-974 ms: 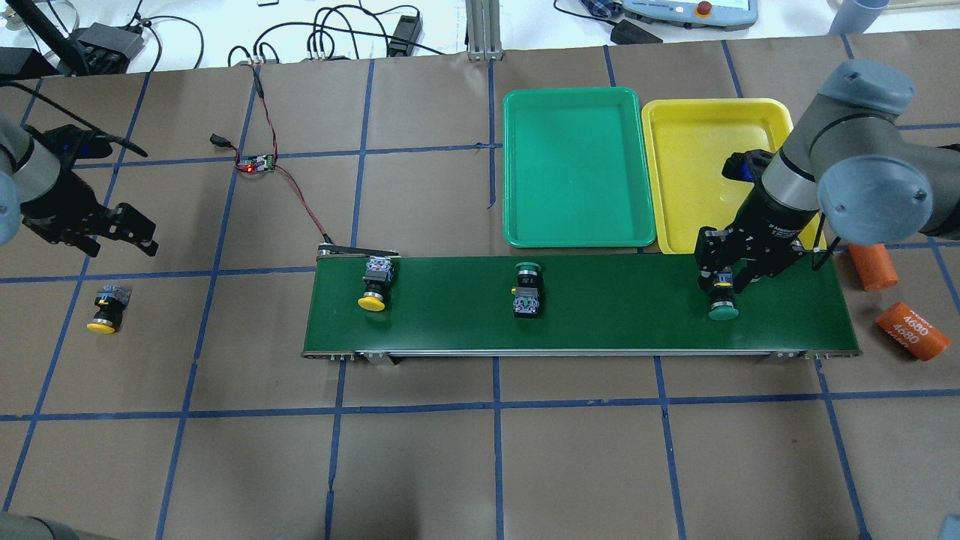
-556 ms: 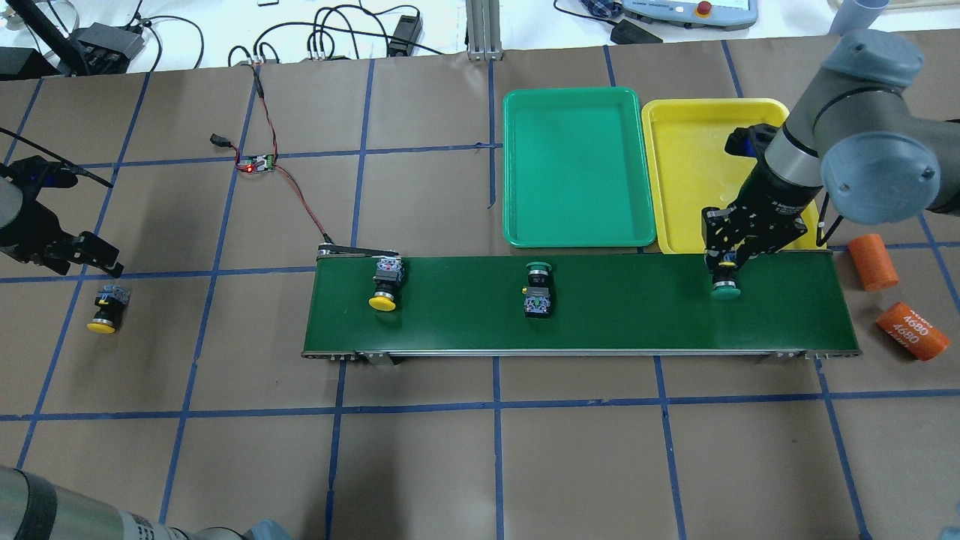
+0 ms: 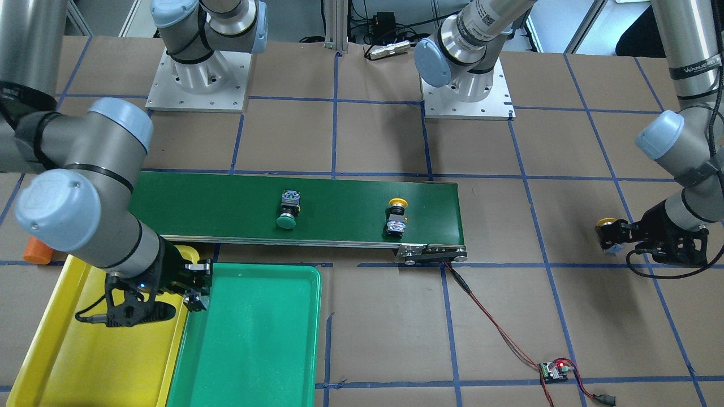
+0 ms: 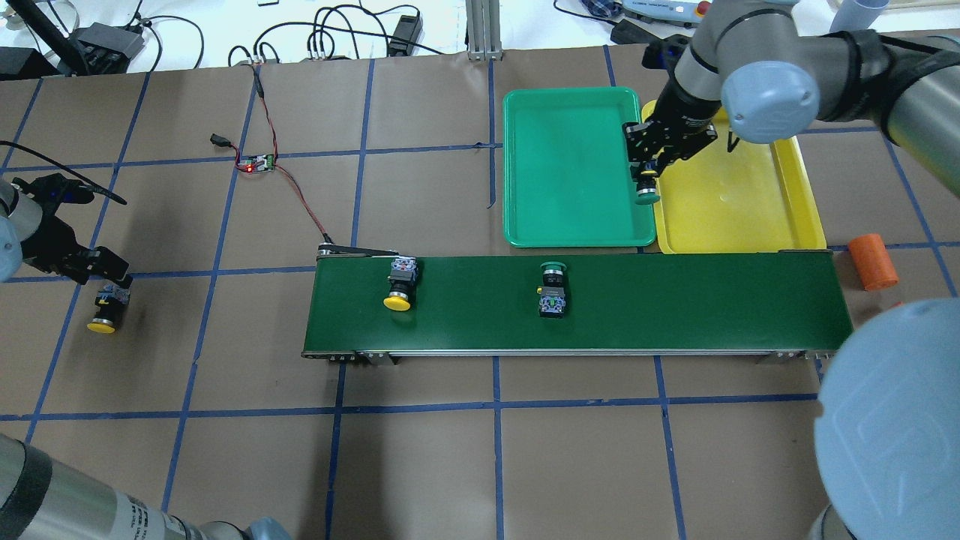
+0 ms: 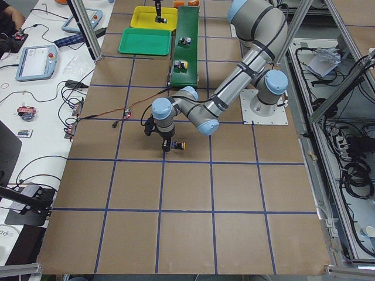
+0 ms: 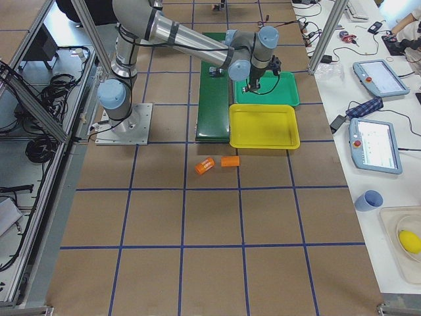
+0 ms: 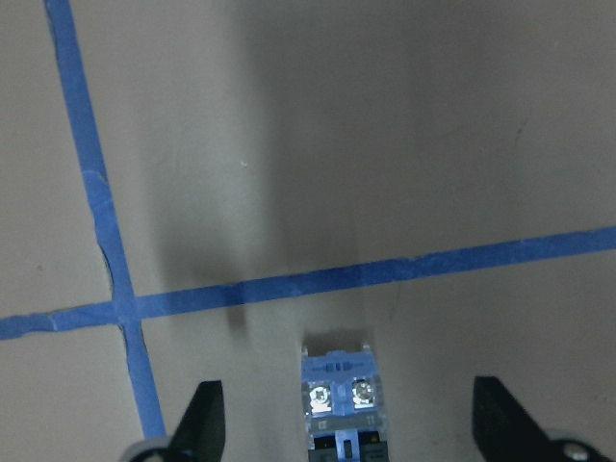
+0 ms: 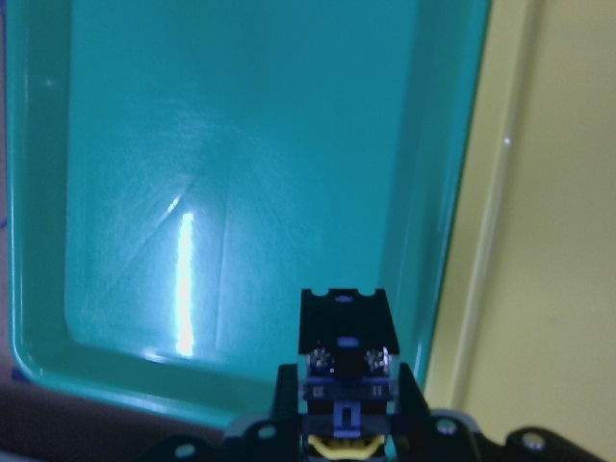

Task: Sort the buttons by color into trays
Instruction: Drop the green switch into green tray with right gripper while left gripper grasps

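Far left, the left pincer (image 7: 348,428) has its fingers spread wide above the bench (image 4: 495,465). One finger is out to each side of the bench's yellow button (image 4: 103,309), and neither touches it. That button lies flat, cap toward the robot, with brown paper and blue tape lines all round.

On the long green belt (image 4: 675,300) the belt's yellow button (image 4: 400,285) lies across it, cap toward the robot's edge. The belt's green button (image 4: 552,289) lies the other way, cap toward the trays, with lots of free belt to its right.

Past the belt's far edge the green tray (image 4: 570,165) and yellow tray (image 4: 739,202) sit side by side, rims touching. The right pincer (image 4: 646,178) pinches the carried green button (image 4: 646,197) up over that shared rim line, cap toward the robot.

An orange cylinder (image 4: 872,261) lies by the belt's right end.
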Controlling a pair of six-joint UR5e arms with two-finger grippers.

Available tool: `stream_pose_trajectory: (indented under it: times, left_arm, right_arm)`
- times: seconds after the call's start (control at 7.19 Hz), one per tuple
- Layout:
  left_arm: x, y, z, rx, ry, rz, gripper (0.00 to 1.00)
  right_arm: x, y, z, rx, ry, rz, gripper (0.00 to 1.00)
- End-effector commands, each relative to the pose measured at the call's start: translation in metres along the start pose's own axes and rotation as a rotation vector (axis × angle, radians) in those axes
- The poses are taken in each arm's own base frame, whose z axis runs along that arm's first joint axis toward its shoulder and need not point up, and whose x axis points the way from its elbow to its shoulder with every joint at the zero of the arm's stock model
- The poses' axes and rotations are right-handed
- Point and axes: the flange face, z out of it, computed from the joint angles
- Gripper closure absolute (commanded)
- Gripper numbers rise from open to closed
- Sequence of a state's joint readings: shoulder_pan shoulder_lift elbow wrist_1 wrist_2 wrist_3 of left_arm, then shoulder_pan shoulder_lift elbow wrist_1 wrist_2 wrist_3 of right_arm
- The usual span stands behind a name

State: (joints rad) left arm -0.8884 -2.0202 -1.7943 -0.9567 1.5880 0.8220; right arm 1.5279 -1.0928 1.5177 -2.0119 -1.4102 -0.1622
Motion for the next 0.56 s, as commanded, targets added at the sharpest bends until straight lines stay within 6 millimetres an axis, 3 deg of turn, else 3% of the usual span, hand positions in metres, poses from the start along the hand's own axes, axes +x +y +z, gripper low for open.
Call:
stream_pose_trajectory:
  times: [0.0,0.14,0.28,0.42]
  left_arm:
    - [0.000,-0.001,0.004,-0.014,0.009,0.003,1.00]
    - [-0.002,0.004,0.000,-0.057,-0.025,0.007,1.00]
    - [0.008,0.004,-0.013,-0.076,-0.012,0.020,1.00]
    - [0.014,0.002,-0.031,-0.083,0.004,0.027,1.00]
  right_arm:
    - [-0.010,-0.029,0.021,0.167,0.025,-0.043,0.01]
    - [0.002,-0.023,0.026,0.097,0.019,-0.015,0.00]
    - [0.014,-0.015,0.014,0.051,0.016,0.010,0.00]
    - [0.018,0.005,-0.010,-0.014,0.016,0.026,0.00]
